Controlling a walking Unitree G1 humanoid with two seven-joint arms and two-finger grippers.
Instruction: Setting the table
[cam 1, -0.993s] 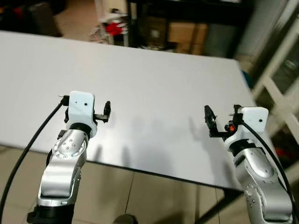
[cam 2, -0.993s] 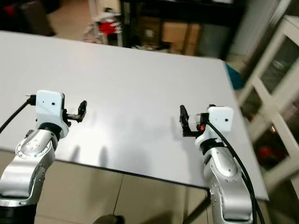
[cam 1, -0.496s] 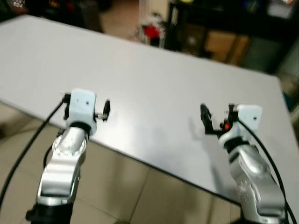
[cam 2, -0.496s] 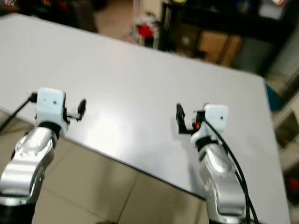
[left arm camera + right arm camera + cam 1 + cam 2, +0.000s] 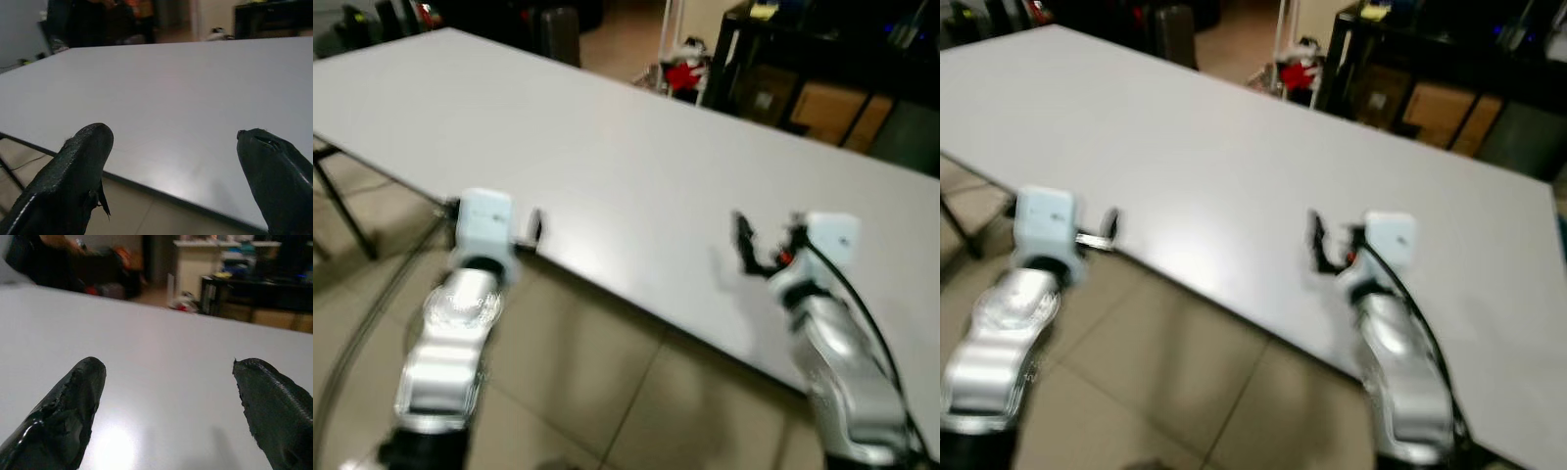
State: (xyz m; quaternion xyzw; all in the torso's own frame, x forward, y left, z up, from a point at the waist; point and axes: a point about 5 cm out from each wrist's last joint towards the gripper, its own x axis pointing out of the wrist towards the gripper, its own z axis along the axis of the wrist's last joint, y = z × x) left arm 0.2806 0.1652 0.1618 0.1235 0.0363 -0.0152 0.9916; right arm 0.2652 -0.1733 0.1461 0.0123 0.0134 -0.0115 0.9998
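Fingers of both raised arms spread wide, empty, above white table

A plain pale grey, unpatterned, is shown by the counter, edged with a thin dark line along its near side. Beige tiles with darker joints are seen on the floor in the lower part of the frame. The left pincer and the right pincer are black, each carried on a white block above a silver arm. A red spot is seen beside the right pincer. Black shelving with tan boxes is seen at upper right.
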